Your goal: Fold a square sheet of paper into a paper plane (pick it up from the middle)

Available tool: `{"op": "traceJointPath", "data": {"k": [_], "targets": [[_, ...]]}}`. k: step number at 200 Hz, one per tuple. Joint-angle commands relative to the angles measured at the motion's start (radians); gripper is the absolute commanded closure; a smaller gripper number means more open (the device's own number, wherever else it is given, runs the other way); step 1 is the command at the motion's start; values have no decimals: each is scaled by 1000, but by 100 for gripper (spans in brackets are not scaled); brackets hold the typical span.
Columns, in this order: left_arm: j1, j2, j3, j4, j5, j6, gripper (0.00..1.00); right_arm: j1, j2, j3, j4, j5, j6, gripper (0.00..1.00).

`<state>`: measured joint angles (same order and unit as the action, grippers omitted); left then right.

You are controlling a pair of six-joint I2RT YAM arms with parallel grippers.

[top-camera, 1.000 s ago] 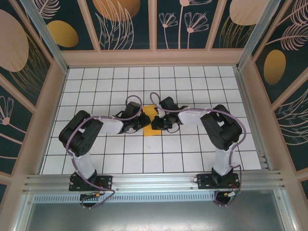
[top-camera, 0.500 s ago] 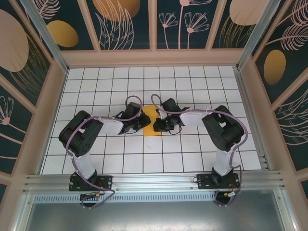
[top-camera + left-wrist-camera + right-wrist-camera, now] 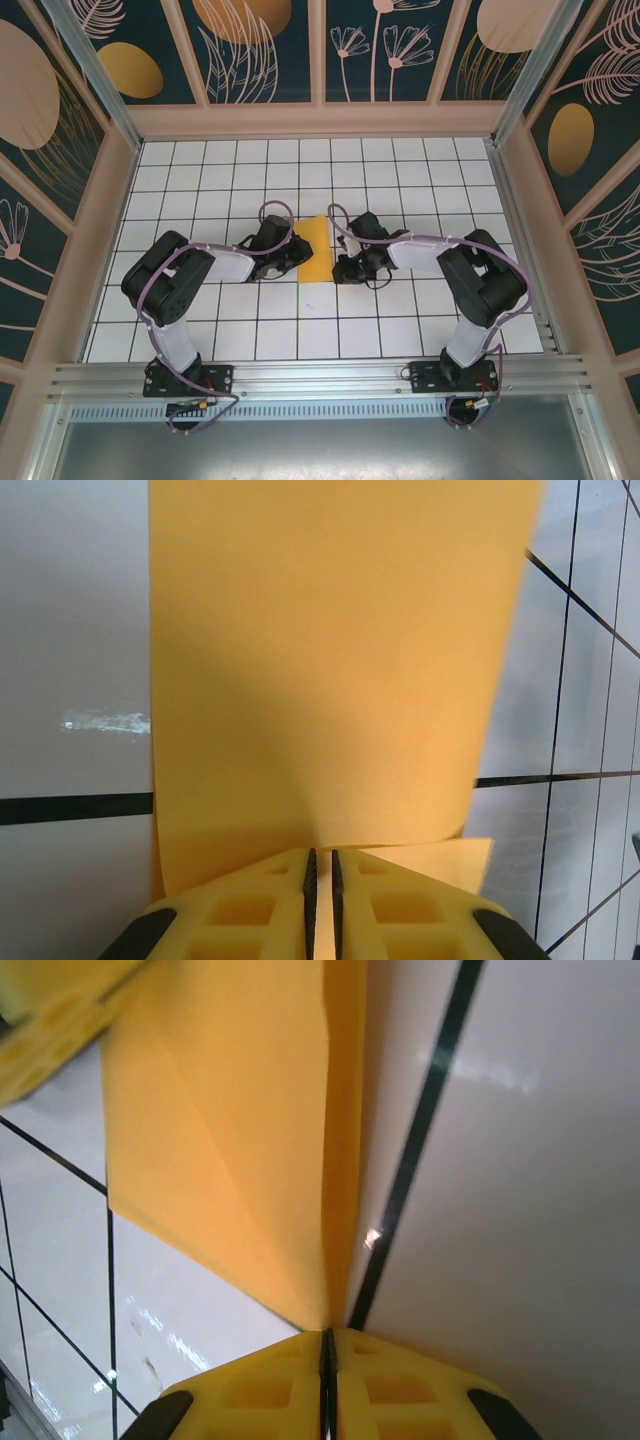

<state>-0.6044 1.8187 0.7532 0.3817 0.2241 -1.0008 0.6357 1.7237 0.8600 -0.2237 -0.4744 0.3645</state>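
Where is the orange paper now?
In the top view, at the table centre, the orange paper sits between the left gripper and the right gripper, neither gripping it.

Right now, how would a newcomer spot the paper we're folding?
Look at the white tiled table, near its middle. There the left hand and right hand face each other, neither pinching the paper, a narrow, partly folded strip between them. It is the only orange-yellow thing on the tiles.
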Motion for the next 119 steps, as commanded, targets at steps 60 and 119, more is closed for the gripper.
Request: {"op": "traceJointPath", "data": {"k": [60,119], "targets": [[6,-148,61,-122,-87,13,59,-9,-146,78,41,238,88,77],[12,-363,-135,-100,-166,-37,42,41,-4,226,43,262,90,75]]}}
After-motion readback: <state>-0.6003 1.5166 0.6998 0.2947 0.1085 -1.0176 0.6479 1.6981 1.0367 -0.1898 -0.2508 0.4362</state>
